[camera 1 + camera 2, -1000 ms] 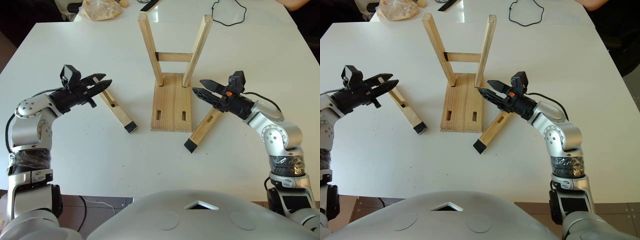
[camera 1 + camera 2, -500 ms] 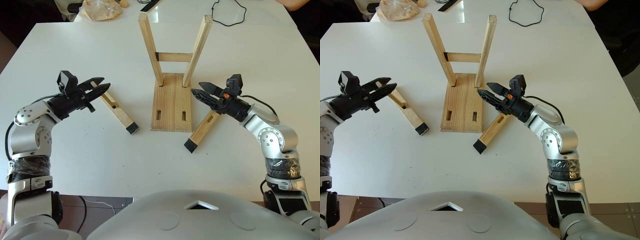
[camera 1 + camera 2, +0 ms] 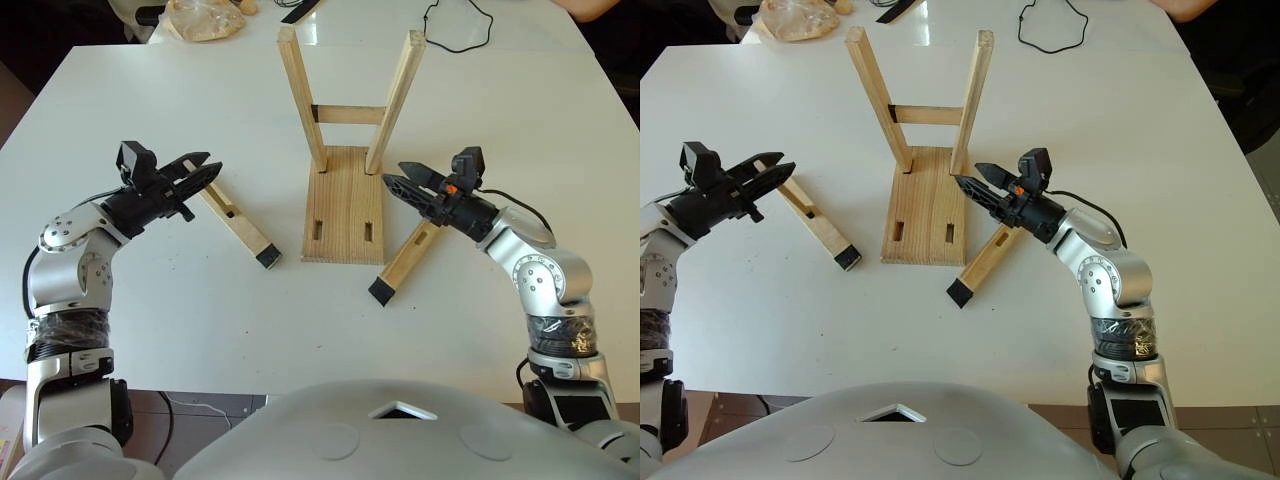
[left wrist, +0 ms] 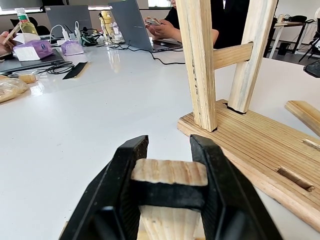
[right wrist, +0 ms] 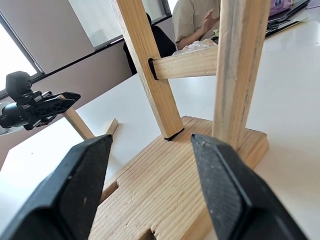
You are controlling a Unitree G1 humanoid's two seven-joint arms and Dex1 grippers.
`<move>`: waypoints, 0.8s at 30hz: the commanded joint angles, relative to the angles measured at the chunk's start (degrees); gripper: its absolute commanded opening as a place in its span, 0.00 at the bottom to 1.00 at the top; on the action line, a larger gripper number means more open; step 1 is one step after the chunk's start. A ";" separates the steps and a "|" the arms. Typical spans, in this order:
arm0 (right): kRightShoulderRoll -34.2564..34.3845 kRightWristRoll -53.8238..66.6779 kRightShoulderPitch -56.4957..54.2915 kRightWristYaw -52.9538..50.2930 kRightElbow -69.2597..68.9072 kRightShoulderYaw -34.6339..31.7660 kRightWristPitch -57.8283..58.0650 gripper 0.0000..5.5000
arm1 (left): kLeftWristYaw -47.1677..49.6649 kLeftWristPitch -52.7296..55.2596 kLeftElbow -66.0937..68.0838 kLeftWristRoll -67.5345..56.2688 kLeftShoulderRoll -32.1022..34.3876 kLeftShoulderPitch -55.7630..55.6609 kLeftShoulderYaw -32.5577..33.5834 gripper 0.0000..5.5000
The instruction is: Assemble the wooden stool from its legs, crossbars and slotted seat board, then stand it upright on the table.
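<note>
Wooden seat board (image 3: 343, 215) flat on the table (image 3: 150, 90), mid-scene, with two upright legs (image 3: 300, 95) and a crossbar (image 3: 350, 113) already seated at its far end. Two near slots (image 3: 317, 229) empty. Left of the board, left loose leg (image 3: 238, 222) lying aslant. Just beside the board's right edge, right loose leg (image 3: 405, 255), also aslant. Left claw (image 3: 200, 170) at the top end of a crossbar standing up from the left loose leg, forearm low and pointing right. Right claw (image 3: 405, 182) poised above the far end of the right loose leg, pointing left, elbow bent.

From the left wrist: fingers (image 4: 132, 165) hugging both sides of the top end of the crossbar standing up from the leg, apparently clamped on it. Best to keep the grip square, lift without letting the leg swing, turn it upright, then line its end with the near left slot before pressing down.

From the right wrist: right claw (image 5: 150, 145) spread wide, holding nothing, seat board (image 5: 165, 185) beyond the gap. Sensible to lower over the right loose leg and close only once centred.
</note>
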 commanded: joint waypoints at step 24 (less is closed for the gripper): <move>3.79 -5.03 -4.44 -4.90 7.50 -4.88 -6.92 0.53 | 29.59 19.28 -22.17 -11.15 -5.31 -9.06 14.79 0.40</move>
